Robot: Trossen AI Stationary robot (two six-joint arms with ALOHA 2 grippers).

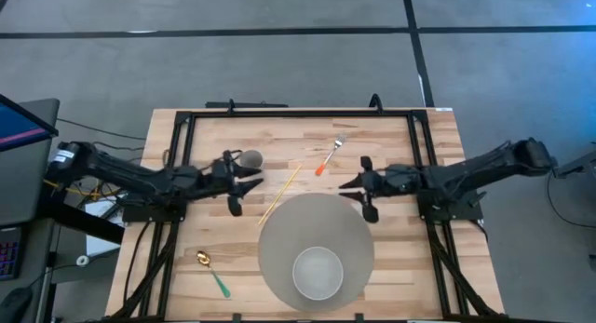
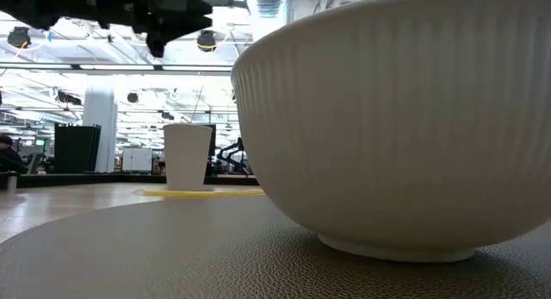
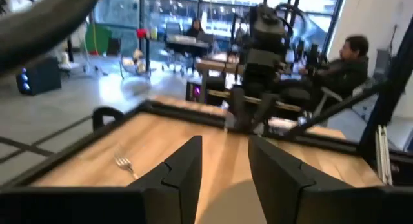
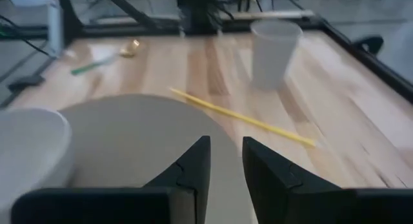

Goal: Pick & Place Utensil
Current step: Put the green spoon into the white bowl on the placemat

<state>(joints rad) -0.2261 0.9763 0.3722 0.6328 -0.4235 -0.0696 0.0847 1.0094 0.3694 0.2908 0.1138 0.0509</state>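
A fork with an orange handle lies flat on the wood near the table's far edge; the left wrist view shows the fork too. A gold spoon with a green handle lies near the near left corner. A yellow chopstick lies flat between the arms. My left gripper hovers open beside a white cup. My right gripper hovers open at the far right rim of the round grey mat, near the fork's handle end. Neither touches anything.
A white ribbed bowl stands on the grey mat at the near edge and fills the low view as bowl. The cup stands upright past the chopstick. A black frame rims the table. People sit beyond the table.
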